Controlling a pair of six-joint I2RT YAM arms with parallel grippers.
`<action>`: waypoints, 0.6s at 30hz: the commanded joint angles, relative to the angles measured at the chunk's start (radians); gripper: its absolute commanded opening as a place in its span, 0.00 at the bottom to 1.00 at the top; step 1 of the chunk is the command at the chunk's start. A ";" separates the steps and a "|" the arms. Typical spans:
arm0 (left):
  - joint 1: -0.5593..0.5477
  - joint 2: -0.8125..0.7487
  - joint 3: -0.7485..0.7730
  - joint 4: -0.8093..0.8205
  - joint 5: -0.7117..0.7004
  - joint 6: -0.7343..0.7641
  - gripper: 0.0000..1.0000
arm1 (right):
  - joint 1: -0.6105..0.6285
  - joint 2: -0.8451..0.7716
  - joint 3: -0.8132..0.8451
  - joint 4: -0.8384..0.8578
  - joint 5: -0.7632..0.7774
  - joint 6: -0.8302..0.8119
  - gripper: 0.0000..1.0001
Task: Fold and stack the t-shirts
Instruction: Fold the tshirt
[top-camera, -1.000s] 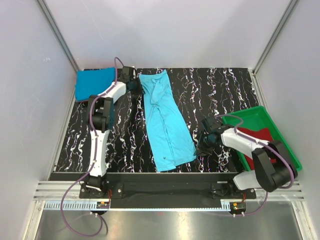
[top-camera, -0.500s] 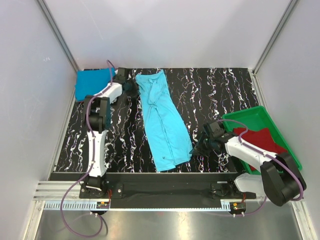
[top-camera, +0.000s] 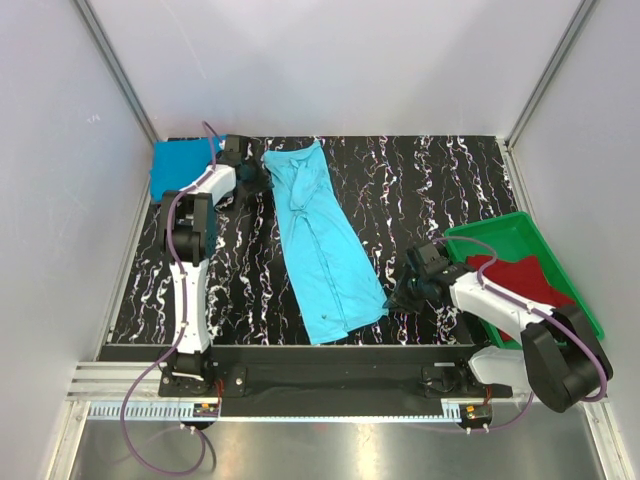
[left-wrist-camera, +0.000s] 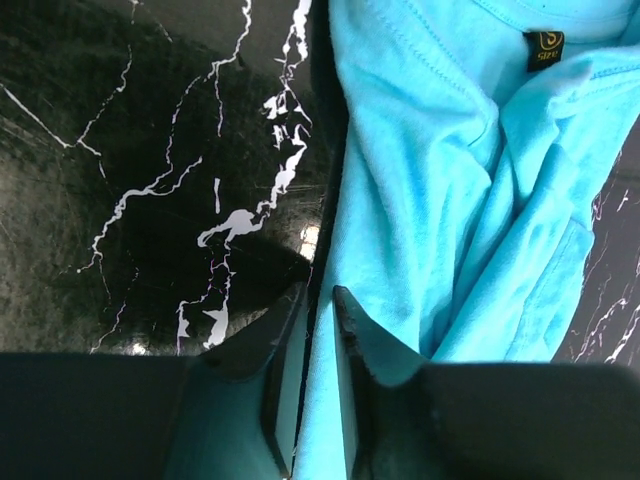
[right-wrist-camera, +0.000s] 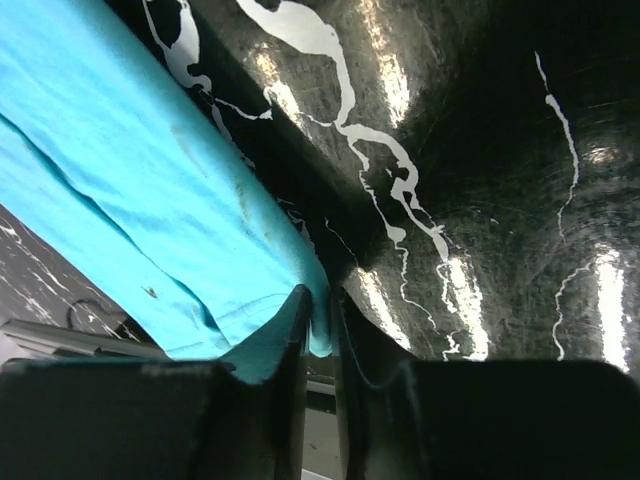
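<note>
Here the turquoise shirt (top-camera: 322, 240) lies on the black marbled table (top-camera: 430, 190) as a long narrow strip, running slantwise from the far left towards the near middle, with its collar end at the far side and its hem at the near side. The cloth is creased along its length.

The left gripper (top-camera: 258, 178) sits low at the far end of the strip, just beside the collar on its left edge. From the left wrist its fingers (left-wrist-camera: 350, 330) stand a thin slit apart, and the shirt's edge runs into that slit; a small dark label (left-wrist-camera: 544, 49) shows inside the collar beyond. Whether the cloth is actually pinched or only lying between the fingers, I cannot tell.

The right gripper (top-camera: 395, 300) is down at the near right corner of the hem. From the right wrist its fingers (right-wrist-camera: 295, 320) are also nearly together, with the shirt's corner drawn up into the gap between them; again I cannot tell whether they press on it.

A blue shirt (top-camera: 180, 168) lies folded at the far left corner of the table, well apart from the hem end. A red shirt (top-camera: 525, 280) rests in the green tray (top-camera: 500, 222) on the right side
</note>
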 joint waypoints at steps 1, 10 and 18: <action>0.006 -0.057 0.023 -0.016 -0.049 0.056 0.26 | 0.006 0.002 0.077 -0.065 0.028 -0.086 0.26; 0.000 -0.133 0.043 -0.018 -0.106 0.129 0.32 | 0.006 0.072 0.295 -0.205 0.099 -0.244 0.43; -0.040 -0.009 0.118 0.043 0.066 0.146 0.30 | 0.004 0.298 0.593 -0.152 0.096 -0.444 0.33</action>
